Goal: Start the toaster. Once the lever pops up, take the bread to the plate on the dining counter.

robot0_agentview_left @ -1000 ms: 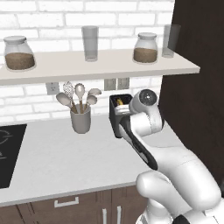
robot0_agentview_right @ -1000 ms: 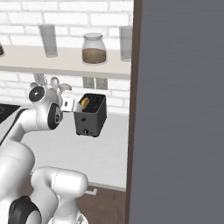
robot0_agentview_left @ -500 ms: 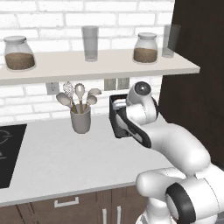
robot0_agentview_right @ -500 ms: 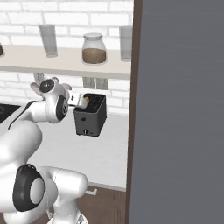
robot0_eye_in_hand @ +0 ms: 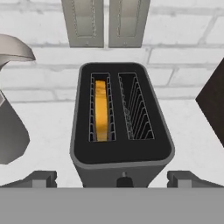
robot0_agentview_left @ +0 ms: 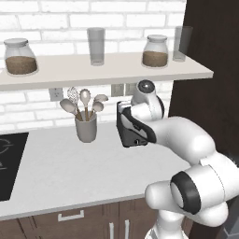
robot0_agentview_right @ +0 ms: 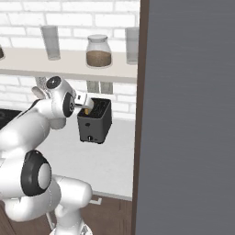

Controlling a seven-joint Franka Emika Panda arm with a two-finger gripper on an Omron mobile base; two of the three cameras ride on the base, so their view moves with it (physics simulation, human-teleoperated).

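The dark grey toaster point(robot0_eye_in_hand: 120, 131) stands on the light grey worktop against the white brick wall. The bread point(robot0_eye_in_hand: 100, 109) sits down in its left slot, orange crust edge up; the right slot is bare wire. A small dark lever nub point(robot0_eye_in_hand: 124, 177) shows high on the near face. My gripper point(robot0_eye_in_hand: 114, 179) hovers above the toaster's near end, open, with one fingertip point(robot0_eye_in_hand: 41, 178) on each side and nothing between them. From the base, the toaster point(robot0_agentview_right: 95, 123) shows with the bread point(robot0_agentview_right: 87, 110) under my hand point(robot0_agentview_right: 84, 101). My arm covers part of the toaster point(robot0_agentview_left: 132, 133).
A grey utensil cup point(robot0_agentview_left: 86, 127) with spoons stands left of the toaster. A shelf point(robot0_agentview_left: 102, 70) with jars and glasses runs just above. A dark tall cabinet wall point(robot0_agentview_right: 188, 114) closes the right side. A black cooktop point(robot0_agentview_left: 9, 163) lies far left. Wall outlets point(robot0_eye_in_hand: 105, 22) sit behind the toaster.
The arm has swung in toward the wall and the hand has come over the toaster's top. The jaws stayed open. Toaster and bread have not moved.
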